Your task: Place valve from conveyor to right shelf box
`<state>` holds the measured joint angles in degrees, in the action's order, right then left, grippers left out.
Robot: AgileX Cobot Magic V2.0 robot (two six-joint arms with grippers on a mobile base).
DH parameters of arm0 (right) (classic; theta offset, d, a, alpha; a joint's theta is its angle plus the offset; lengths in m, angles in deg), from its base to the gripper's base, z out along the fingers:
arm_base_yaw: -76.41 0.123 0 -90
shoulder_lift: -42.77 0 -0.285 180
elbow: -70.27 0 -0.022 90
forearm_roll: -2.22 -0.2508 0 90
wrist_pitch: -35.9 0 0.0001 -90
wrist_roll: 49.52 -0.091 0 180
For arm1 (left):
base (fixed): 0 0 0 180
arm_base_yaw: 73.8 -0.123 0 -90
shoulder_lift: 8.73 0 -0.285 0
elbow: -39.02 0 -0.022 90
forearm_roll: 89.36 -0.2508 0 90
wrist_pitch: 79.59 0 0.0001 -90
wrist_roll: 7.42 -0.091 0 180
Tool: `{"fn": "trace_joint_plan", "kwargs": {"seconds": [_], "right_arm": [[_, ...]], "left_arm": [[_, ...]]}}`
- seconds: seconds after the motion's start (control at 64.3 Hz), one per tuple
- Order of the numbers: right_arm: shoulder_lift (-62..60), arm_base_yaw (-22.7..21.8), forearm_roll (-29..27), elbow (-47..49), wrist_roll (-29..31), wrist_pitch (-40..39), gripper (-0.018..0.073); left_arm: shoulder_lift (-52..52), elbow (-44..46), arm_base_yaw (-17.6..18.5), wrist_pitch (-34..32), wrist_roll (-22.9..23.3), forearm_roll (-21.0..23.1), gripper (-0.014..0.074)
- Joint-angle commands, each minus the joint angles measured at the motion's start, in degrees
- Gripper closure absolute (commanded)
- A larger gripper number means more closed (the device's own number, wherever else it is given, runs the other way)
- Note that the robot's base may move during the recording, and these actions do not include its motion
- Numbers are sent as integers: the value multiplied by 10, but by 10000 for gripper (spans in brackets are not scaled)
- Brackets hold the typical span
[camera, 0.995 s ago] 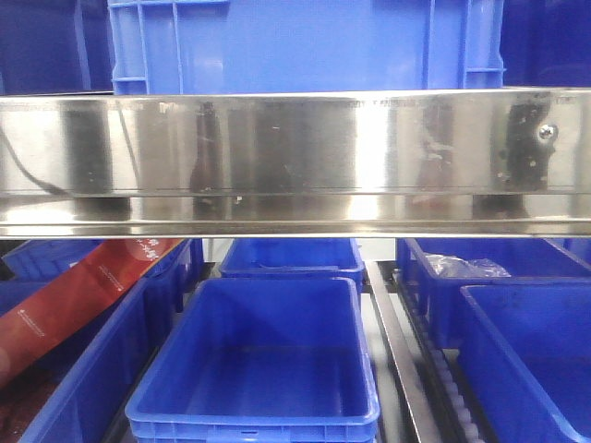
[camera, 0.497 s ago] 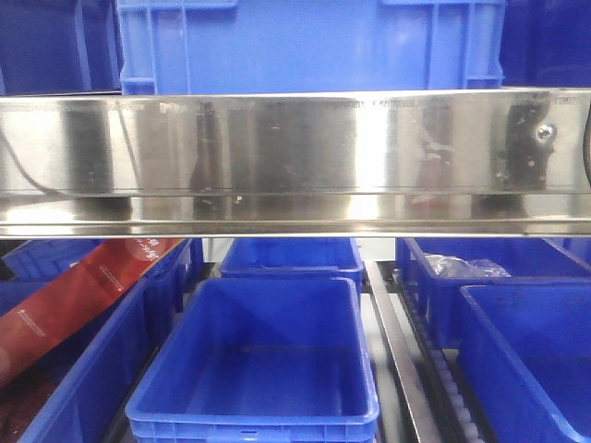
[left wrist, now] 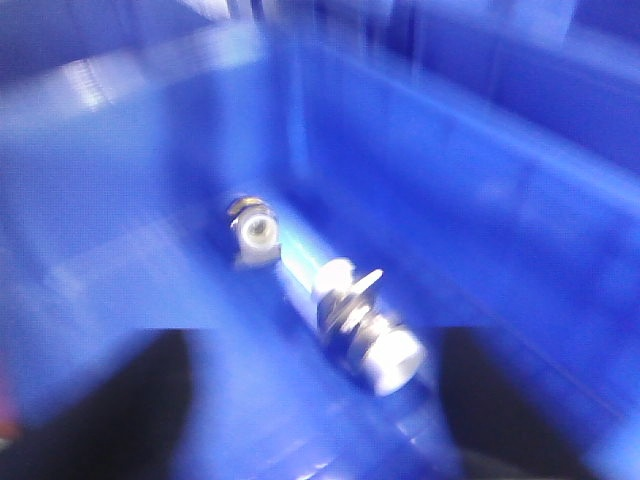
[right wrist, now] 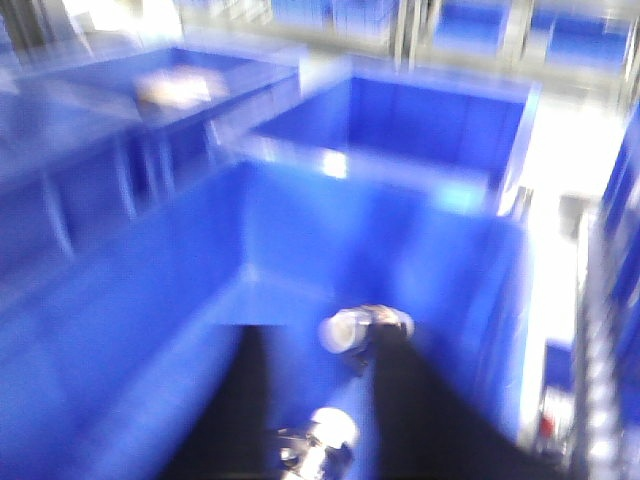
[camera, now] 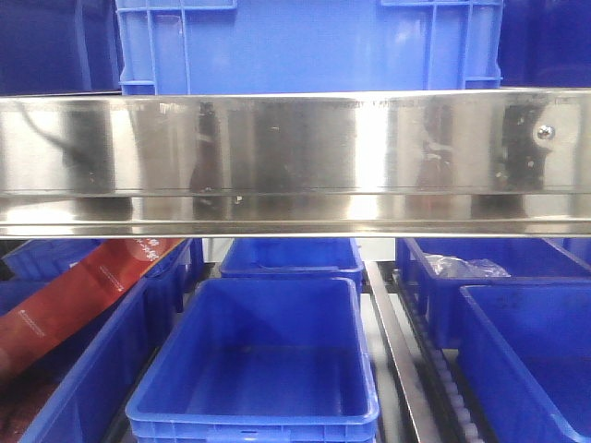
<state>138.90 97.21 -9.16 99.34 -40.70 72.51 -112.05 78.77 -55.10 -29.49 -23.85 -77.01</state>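
Two metal valve pieces (left wrist: 345,300) lie on the floor of a blue box (left wrist: 480,170), near its wall. The left pincer (left wrist: 310,420) hangs spread above them. The right pincer (right wrist: 310,400) is blurred; its state is unclear.

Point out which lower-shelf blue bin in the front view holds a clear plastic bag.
The rear right bin: a crumpled clear plastic bag lies inside. The front centre bin beside it appears empty.
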Motion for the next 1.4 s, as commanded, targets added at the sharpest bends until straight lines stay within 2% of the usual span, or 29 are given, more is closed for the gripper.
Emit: {"fn": "trace_joint_plan", "kwargs": {"seconds": [0.0, 0.062, 0.14, 0.202, 0.404, 0.482, 0.606, 0.793, 1.01, 1.181, 1.383], "right_arm": [[-30, -5, 2, 4, 2, 12, 709], [-49, -9, 2, 3, 2, 25, 720], [-72, -20, 2, -9, 2, 39, 713], [-93, -32, 2, -34, 2, 39, 713], [-186, -78, 3, -196, 2, 0, 713], [-226, -83, 3, -272, 2, -41, 713], [-299, -83, 3, -411, 2, -119, 713], [-400, -83, 3, -574, 2, -208, 713], [-501, -83, 3, -708, 2, -257, 713], [-557, -83, 3, -766, 2, -280, 713], [-565, -83, 3, -778, 2, -295, 713]], "left_arm": [[43, 5, 3, 23, -3, -28, 608], [64, 5, 3, 44, 2, -50, 707], [88, 3, -5, 74, 39, -82, 707], [107, -5, -25, 91, 57, -86, 707], [190, -125, -96, 65, 61, -84, 707], [233, -203, -115, 27, 61, -84, 707], [324, -350, -134, -69, 62, -84, 707], [476, -570, -134, -225, 62, -84, 707], [627, -785, -134, -345, 64, -84, 707], [711, -883, -134, -399, 65, -58, 707], [747, -915, -134, -418, 65, -51, 707]]}}
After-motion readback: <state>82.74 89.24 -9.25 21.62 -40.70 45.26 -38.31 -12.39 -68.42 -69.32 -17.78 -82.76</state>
